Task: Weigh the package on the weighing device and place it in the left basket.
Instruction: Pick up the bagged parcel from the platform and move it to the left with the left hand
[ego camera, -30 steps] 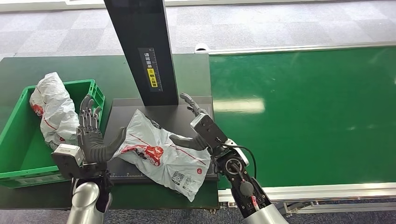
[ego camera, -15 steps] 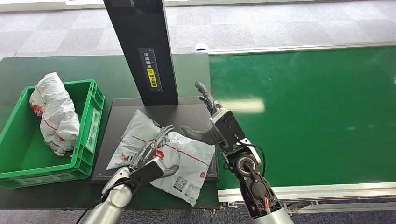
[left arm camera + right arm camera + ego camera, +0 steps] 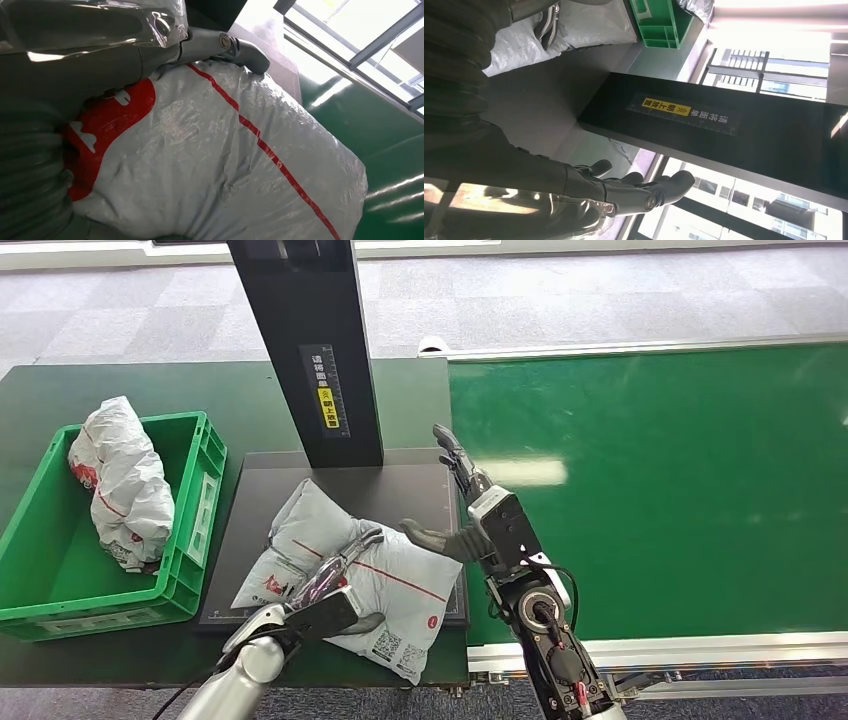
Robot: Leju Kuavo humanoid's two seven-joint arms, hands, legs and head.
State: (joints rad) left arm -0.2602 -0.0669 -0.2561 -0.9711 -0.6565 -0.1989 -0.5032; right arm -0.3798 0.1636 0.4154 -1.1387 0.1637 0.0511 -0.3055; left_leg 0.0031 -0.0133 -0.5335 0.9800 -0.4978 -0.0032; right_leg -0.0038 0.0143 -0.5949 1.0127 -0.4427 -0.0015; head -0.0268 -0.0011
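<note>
a: where's the package (image 3: 355, 575)?

b: lying on the black weighing device (image 3: 400, 490) platform, near corner hanging over the front edge onto the bench (image 3: 60, 390). white bag, red stripe, red logo.

a: left robot hand (image 3: 325, 585)?

b: on the package's near side. fingers (image 3: 235, 45) lie over the top, thumb on top near the front edge. it rests open on the bag, not gripping yet; the left wrist view shows the plastic pressed against the palm.

a: right robot hand (image 3: 465, 510)?

b: just beside the package's right edge, fingers spread and pointing away toward the device's black column (image 3: 310, 350), thumb angled at the bag. holds nothing. can't tell if the thumb tip touches.

a: left basket (image 3: 195, 530)?

b: green crate, left of the scale on the bench. another white bag (image 3: 120, 485) already in it, leaning on the back wall. green conveyor belt (image 3: 650, 480) on the right.
</note>
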